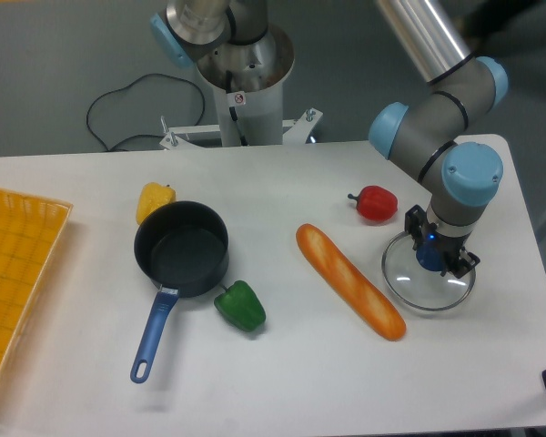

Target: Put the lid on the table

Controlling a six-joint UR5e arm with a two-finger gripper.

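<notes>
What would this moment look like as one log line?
pincer: over lid knob | lid: on or just above table, right of baguette | pot: uncovered

1. A dark saucepan (182, 248) sits open, its blue handle (152, 335) pointing toward the front edge.
2. A yellow pepper (154, 200) touches the pan's far rim; a green pepper (240, 305) lies just beside its near side.
3. A long baguette (349, 281) lies diagonally, with a red pepper (375, 203) nearby.
4. A yellow-orange mesh tray (14, 273) occupies the left edge.
5. A black cable (118, 109) loops across the grey floor.
</notes>
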